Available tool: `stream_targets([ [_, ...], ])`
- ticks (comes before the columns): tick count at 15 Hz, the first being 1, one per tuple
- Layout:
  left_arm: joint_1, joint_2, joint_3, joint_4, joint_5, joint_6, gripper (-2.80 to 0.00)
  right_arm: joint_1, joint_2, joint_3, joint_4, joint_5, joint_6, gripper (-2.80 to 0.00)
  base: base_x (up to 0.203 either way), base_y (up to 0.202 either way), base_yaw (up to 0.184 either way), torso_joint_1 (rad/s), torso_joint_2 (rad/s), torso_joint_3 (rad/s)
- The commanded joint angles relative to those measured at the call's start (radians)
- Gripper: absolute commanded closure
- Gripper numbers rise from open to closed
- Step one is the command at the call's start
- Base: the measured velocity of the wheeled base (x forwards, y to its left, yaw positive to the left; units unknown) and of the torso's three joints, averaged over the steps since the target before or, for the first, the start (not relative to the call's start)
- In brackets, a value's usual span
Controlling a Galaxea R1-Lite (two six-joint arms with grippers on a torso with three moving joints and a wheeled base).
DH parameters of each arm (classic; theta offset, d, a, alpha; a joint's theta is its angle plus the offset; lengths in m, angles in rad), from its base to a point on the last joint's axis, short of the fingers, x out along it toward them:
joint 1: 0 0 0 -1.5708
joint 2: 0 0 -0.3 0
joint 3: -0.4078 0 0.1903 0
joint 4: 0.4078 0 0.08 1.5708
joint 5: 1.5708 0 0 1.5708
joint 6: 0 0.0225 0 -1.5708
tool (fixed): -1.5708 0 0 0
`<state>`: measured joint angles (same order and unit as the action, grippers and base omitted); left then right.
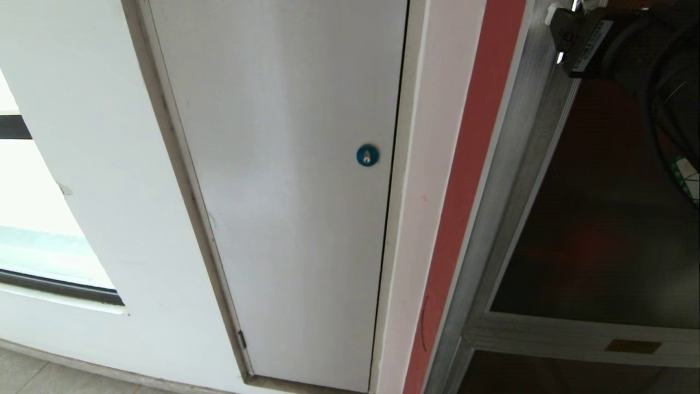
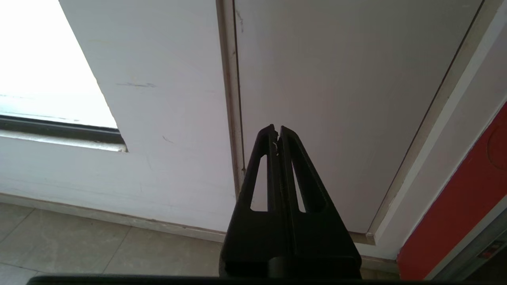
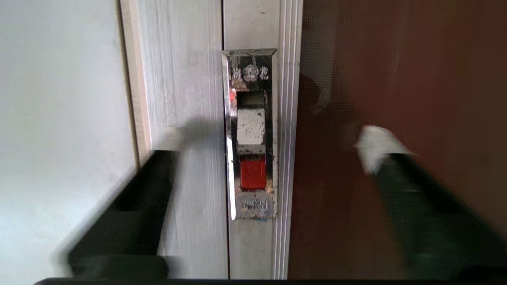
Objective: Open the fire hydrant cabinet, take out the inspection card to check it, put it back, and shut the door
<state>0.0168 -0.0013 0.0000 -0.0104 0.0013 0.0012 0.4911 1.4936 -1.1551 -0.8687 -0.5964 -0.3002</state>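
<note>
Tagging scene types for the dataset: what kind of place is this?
Probably an indoor corridor or service wall of a building: a wall-recessed fire hydrant cabinet with a tinted glass door and push-button latch, a locked grey-white panel beside it, tiled floor.

Supporting structure: a white wall [image 1: 98, 164] rising from a tiled floor [image 2: 79, 245], with a pale skirting strip along their junction. Set into the wall are a grey-white panel [image 1: 284, 191] bearing a round blue lock [image 1: 367, 155], a red band [image 1: 470, 180] beside it, and the brushed-metal frame of the fire hydrant cabinet [image 1: 508, 191]. The cabinet's dark glass door [image 1: 601, 230] sits shut in that frame, carrying a latch [image 3: 250, 134] with an orange-red button [image 3: 253, 172].
</note>
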Motion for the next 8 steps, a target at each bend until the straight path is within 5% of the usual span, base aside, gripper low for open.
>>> stream_targets([
  [1,0.000,0.001,0.005,0.000,0.001,-0.001,0.00,-0.011,0.005,-0.010,-0.004,-0.002,-0.004,0.00,0.000,0.000,0.000,0.000,0.00,0.000],
  [8,0.000,0.001,0.005,0.000,0.001,-0.001,0.00,-0.016,0.019,-0.029,-0.001,-0.002,-0.008,0.00,0.000,0.000,0.000,0.000,0.00,0.000],
])
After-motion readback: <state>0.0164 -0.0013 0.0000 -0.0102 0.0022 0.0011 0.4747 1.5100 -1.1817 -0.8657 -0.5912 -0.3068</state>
